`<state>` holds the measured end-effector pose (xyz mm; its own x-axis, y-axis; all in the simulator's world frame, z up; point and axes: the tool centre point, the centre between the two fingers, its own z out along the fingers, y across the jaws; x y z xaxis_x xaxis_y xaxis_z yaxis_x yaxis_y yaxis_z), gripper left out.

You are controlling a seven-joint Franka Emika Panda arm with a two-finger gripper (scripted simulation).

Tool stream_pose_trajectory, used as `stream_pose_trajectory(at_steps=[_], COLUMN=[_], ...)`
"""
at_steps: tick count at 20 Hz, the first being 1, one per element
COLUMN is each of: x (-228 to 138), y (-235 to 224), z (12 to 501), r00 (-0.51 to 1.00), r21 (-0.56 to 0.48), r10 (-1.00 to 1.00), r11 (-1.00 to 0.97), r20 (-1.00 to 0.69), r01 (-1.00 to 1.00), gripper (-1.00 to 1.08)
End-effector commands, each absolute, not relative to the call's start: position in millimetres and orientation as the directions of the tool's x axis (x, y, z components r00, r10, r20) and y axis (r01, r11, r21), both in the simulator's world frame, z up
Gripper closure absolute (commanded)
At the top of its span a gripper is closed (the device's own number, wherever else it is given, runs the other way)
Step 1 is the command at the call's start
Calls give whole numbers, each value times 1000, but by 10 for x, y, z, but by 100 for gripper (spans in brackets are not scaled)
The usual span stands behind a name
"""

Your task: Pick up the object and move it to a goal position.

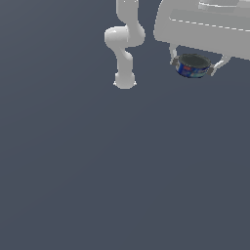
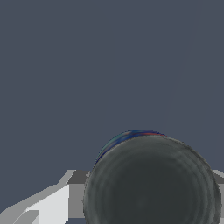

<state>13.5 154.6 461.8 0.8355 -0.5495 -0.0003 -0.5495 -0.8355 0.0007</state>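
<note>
Now my end effector (image 1: 194, 68) is closed onto the can (image 1: 193, 66), one finger (image 1: 174, 59) on each side of the blue label, dark top facing up. It hangs clear of the table (image 1: 97, 171); edges aren't visible, so no corner reference. Wrist view: the can (image 2: 151, 179) fills the space between the pads. No goal marker visible. Judgement: carry phase. Keep squeeze steady, move smoothly, stay level, avoid jerks so the squat can doesn't slip or rotate.

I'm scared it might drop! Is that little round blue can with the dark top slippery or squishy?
The little round blue can with the dark top looks stiff, probably not squishy. Its smooth curved side might slip, though the white gripper clamps both sides. Being squat, it would likely not tip if set down.
</note>
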Motion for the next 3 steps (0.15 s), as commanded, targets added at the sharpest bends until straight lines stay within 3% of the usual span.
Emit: stream_pose_trajectory(at_steps=[1, 3], x=[140, 141], y=[1557, 1559], z=[4645, 4648], r00=[835, 835], r21=[0, 0], r10=[-550, -550], r11=[-835, -835], r20=[0, 0], r01=[-550, -550], gripper=[108, 108])
